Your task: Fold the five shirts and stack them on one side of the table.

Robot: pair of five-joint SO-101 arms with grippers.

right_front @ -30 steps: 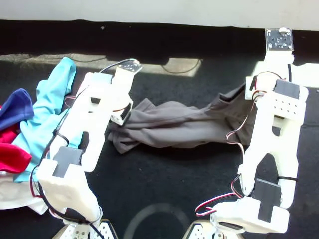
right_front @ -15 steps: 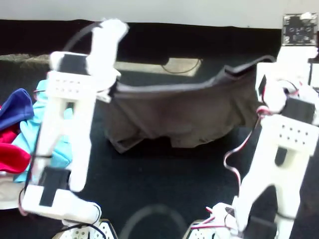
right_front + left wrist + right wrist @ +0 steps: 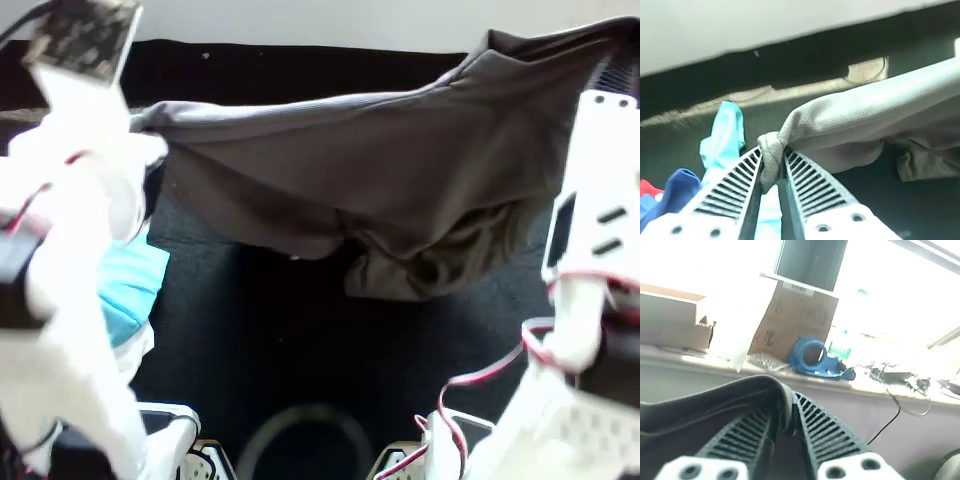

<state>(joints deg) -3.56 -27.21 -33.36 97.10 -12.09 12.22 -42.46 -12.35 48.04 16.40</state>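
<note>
Both arms had risen toward the high camera, hauling the grey shirt (image 3: 400,170) up from where it had lain crumpled on the table (image 3: 290,350) a second before. It hung as a broad, soft sheet stretched side to side between the two arms. Its long axis ran from the left arm (image 3: 60,260) across to the right arm (image 3: 590,230), with the right end held farther back. The upper edge was pulled taut and nearly straight, while the lower part sagged into loose folds and a bunched lump above the matte black table. Whether that lump touched the surface could not be told. Up close the fabric showed a fine, dimpled mesh knit. The left gripper (image 3: 772,155) was clamped nearly closed on a gathered corner of the shirt. That knot of cloth was squeezed between its white, ribbed plastic fingers (image 3: 810,185). The right gripper (image 3: 785,415) was likewise pinched tight on a folded hem, its slatted fingers meeting over the fabric. A cyan shirt (image 3: 125,280) lay rumpled on the table beside the left arm. A blue shirt (image 3: 675,187) and a red shirt (image 3: 646,189) were heaped just beyond it. Past the right gripper stood a cardboard box (image 3: 795,322) and a rounded blue tape dispenser (image 3: 815,360).
</note>
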